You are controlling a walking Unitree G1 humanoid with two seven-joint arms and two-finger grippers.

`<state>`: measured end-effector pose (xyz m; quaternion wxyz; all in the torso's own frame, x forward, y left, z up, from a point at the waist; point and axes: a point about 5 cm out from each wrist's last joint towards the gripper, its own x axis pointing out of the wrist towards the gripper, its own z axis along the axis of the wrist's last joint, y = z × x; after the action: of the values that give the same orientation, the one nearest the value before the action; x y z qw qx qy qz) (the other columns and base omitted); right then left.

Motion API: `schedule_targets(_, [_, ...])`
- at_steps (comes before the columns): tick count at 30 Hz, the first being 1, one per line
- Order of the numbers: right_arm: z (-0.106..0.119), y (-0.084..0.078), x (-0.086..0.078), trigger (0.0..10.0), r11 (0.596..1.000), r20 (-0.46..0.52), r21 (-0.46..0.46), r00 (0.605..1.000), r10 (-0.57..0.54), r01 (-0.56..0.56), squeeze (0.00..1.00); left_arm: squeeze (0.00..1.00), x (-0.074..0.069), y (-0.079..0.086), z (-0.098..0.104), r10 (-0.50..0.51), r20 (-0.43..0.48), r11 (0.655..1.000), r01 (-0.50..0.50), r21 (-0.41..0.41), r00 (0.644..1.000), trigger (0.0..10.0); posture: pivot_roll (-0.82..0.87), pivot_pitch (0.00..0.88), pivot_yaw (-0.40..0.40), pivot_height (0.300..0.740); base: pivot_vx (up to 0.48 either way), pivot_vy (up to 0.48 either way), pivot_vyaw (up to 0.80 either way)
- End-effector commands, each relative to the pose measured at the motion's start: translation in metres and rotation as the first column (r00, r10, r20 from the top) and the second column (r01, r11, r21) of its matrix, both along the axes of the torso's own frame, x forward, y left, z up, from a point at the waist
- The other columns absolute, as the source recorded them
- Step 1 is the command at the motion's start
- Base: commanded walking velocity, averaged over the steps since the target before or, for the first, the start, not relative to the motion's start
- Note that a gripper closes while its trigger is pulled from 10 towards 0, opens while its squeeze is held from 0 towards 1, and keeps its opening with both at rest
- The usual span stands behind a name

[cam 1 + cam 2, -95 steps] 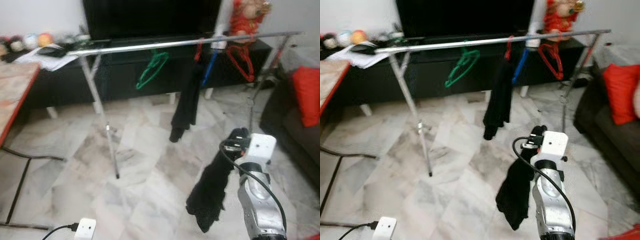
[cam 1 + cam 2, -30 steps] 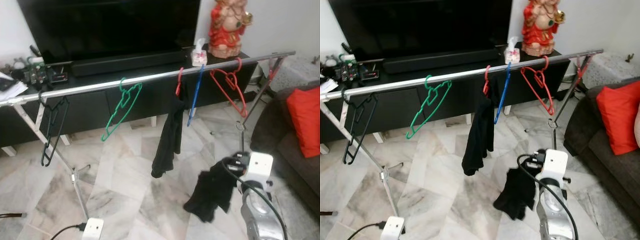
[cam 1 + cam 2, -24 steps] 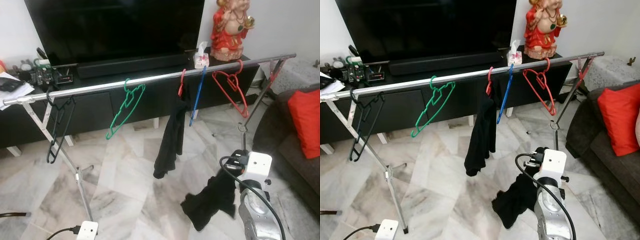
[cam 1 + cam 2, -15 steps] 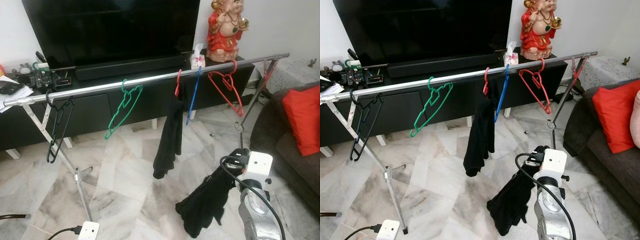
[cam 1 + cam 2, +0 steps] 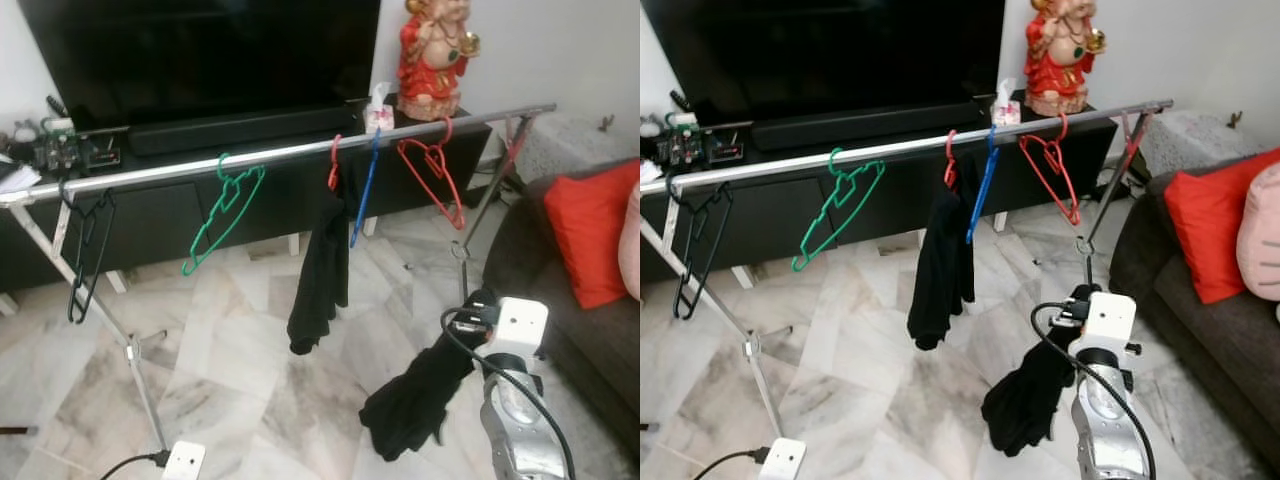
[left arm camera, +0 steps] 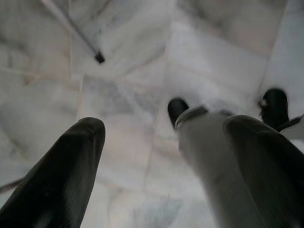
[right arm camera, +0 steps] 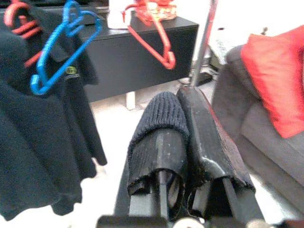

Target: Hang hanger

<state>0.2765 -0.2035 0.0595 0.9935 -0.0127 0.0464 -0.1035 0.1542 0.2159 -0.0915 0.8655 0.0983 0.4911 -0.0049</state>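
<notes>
Right gripper (image 5: 1080,300) holds a black garment (image 5: 1025,395) near the clothes rail (image 5: 280,155).

The head views show the rail running left to right, its right end farther off, carrying a black hanger (image 5: 85,250), green hanger (image 5: 222,215), red hanger (image 5: 432,180) and blue hanger (image 5: 362,195), all hanging down, beside a hung black cloth (image 5: 322,265). The held garment droops toward the marble floor (image 5: 230,340), its long axis slanting down and to the left. The right wrist view adds that the jaws are pressed together, one finger (image 7: 159,123) sleeved in knit fabric. The left wrist view shows the left gripper (image 6: 166,142) over the floor with its jaws wide apart.
</notes>
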Motion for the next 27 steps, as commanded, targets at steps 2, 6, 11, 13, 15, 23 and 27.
schedule_targets(2, [0.012, -0.003, 0.004, 10.0, 1.0, 0.053, -0.021, 0.999, 0.003, -0.001, 0.0, 0.0, -0.001, -0.002, -0.001, -0.021, -0.014, 1.0, 0.021, 0.002, 1.0, 10.0, -0.11, 0.0, -0.015, 0.74, 0.0, -0.341, 0.0])
schedule_targets(6, [0.011, -0.003, 0.004, 10.0, 1.0, 0.049, -0.023, 0.999, 0.009, -0.008, 0.0, 0.0, -0.001, -0.003, -0.001, -0.026, -0.013, 1.0, 0.026, 0.0, 1.0, 10.0, -0.11, 0.0, -0.018, 0.74, 0.0, -0.343, 0.0])
schedule_targets(11, [0.011, -0.002, 0.005, 10.0, 1.0, 0.052, -0.023, 0.999, 0.014, -0.013, 0.0, 0.0, 0.0, -0.004, -0.001, -0.031, -0.009, 1.0, 0.031, -0.001, 0.999, 10.0, -0.11, 0.0, -0.019, 0.74, 0.0, -0.342, 0.0])
schedule_targets(13, [0.011, -0.002, 0.005, 10.0, 1.0, 0.051, -0.023, 0.999, 0.014, -0.013, 0.0, 0.0, 0.001, -0.004, -0.001, -0.032, -0.009, 0.999, 0.032, 0.0, 0.999, 10.0, -0.11, 0.0, -0.017, 0.74, 0.0, -0.341, 0.0])
schedule_targets(15, [0.011, -0.002, 0.005, 10.0, 1.0, 0.05, -0.024, 0.999, 0.016, -0.015, 0.0, 0.0, 0.001, -0.004, -0.001, -0.035, -0.009, 0.999, 0.035, 0.002, 0.999, 10.0, -0.11, 0.0, -0.017, 0.74, 0.0, -0.345, 0.0])
schedule_targets(23, [0.006, -0.002, 0.003, 10.0, 1.0, 0.036, -0.021, 0.999, 0.019, -0.018, 0.0, 0.0, 0.002, -0.003, 0.0, -0.034, -0.002, 0.999, 0.034, 0.007, 0.999, 10.0, -0.11, 0.0, -0.015, 0.74, 0.0, -0.342, 0.0])
schedule_targets(27, [0.002, -0.001, 0.002, 10.0, 1.0, 0.021, -0.019, 0.999, 0.025, -0.025, 0.0, 0.0, 0.005, -0.002, 0.002, -0.026, 0.016, 1.0, 0.026, 0.012, 1.0, 10.0, -0.11, 0.0, -0.015, 0.74, 0.0, -0.342, 0.0])
